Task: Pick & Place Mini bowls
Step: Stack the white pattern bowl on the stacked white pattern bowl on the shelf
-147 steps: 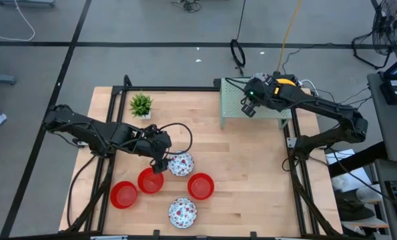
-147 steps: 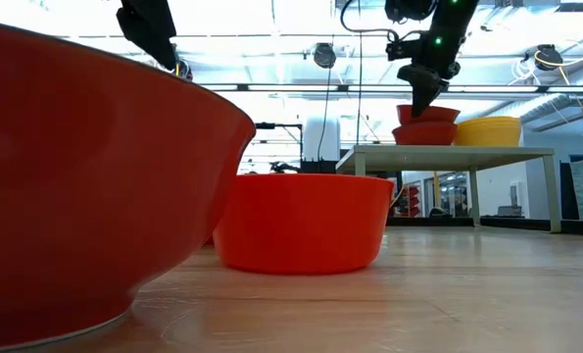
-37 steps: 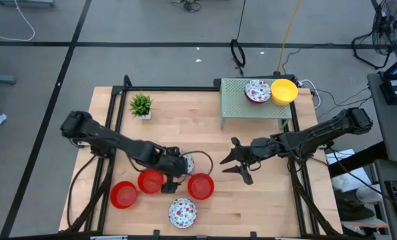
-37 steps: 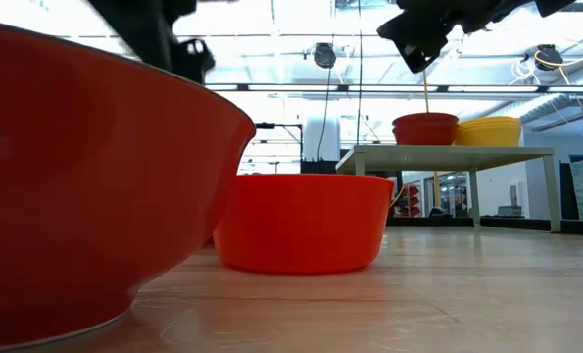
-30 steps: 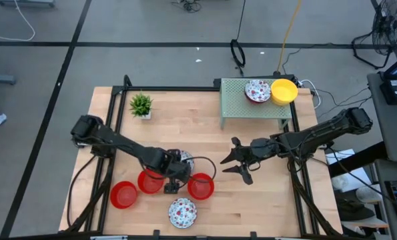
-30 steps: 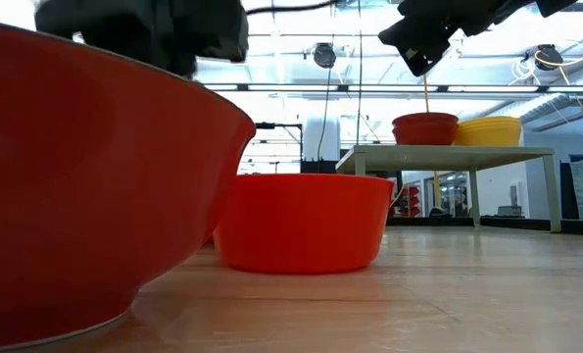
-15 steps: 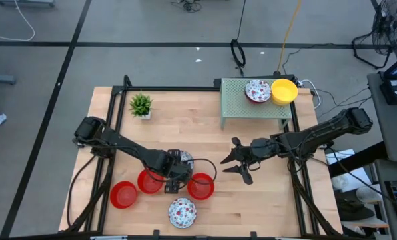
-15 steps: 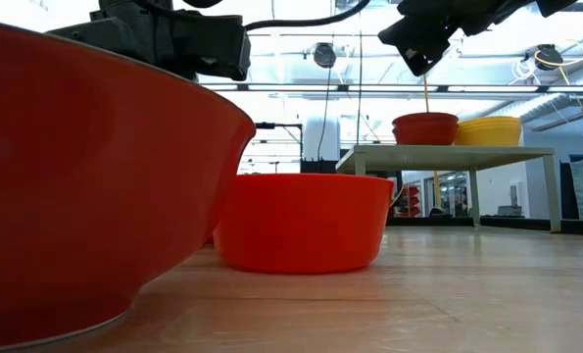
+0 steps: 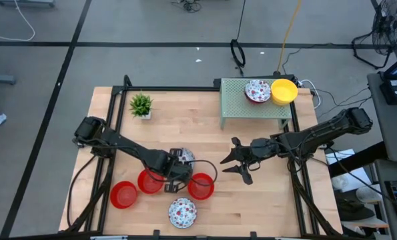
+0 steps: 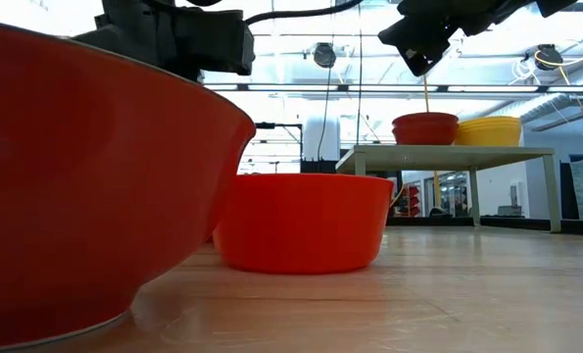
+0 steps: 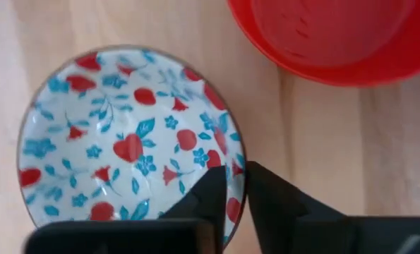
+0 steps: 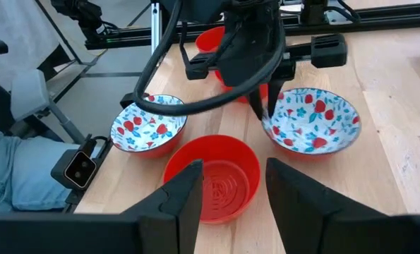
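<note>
A white mini bowl with red and blue flowers (image 11: 125,148) stands on the wooden table left of centre (image 9: 187,157). My left gripper (image 11: 239,201) is shut on its rim. Three red mini bowls (image 9: 124,195) (image 9: 148,181) (image 9: 201,187) and a second floral one (image 9: 183,212) stand around it on their bases. My right gripper (image 9: 228,163) hangs open over the table's middle, with nothing between its fingers (image 12: 234,183). A floral bowl (image 9: 257,91) and a yellow bowl (image 9: 283,91) sit on the green shelf (image 9: 241,107). My left gripper has the floral bowl's rim (image 11: 241,166) on the side toward the table's near edge, one finger inside the bowl and one outside. The fingers come steeply from above, pointing down (image 12: 265,106). The bowl stands upright with its base on the table.
A small green potted plant (image 9: 141,105) stands at the far left of the table. The red bowl (image 12: 211,176) lies nearer the table's near edge than my right gripper and the held bowl. A black frame runs along the table's edges (image 9: 297,173). A person's leg (image 12: 5,162) shows beyond the table's left side.
My left gripper has settled at the floral bowl's rim with a small turn of its wrist. The bowl has stayed where it was on the table.
</note>
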Tool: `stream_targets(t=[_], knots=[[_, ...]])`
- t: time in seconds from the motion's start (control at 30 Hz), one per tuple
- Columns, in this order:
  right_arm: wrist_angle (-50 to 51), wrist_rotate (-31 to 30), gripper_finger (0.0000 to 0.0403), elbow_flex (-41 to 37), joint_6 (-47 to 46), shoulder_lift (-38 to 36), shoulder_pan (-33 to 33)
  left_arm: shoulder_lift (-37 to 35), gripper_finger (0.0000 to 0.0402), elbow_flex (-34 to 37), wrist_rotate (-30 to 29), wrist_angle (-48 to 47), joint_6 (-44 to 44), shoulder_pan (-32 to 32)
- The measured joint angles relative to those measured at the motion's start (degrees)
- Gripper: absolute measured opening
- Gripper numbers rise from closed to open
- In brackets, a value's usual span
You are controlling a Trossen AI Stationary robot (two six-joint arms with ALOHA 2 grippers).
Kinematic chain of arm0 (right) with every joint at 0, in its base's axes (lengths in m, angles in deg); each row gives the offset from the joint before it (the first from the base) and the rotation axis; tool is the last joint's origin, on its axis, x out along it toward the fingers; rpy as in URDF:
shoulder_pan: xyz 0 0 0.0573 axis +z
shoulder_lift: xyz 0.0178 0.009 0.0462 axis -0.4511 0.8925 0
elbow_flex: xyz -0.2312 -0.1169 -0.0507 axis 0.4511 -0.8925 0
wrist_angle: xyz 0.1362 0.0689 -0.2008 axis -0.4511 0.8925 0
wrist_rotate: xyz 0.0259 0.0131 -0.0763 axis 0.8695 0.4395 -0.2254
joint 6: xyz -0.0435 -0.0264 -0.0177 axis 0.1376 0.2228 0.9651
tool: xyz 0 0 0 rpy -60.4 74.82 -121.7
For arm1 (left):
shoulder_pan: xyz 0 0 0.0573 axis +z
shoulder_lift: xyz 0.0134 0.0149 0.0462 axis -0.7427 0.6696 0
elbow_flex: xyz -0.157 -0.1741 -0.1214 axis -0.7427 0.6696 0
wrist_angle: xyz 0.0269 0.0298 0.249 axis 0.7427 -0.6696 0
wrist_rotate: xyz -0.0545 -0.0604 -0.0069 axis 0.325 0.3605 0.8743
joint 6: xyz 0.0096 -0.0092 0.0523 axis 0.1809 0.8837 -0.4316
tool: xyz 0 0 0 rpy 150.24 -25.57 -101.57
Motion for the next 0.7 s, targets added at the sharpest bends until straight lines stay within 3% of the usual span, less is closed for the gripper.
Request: stream_targets(t=[0.17,0.7], knots=[[0.0,0.0,0.0141,0.0,0.0,0.0,0.0,0.0,0.0010,0.0,-3.7,1.0,-6.4,0.1],[0.0,0.1,0.0141,0.0,0.0,0.0,0.0,0.0,0.0005,0.0,-3.0,15.7,-23.7,3.8]])
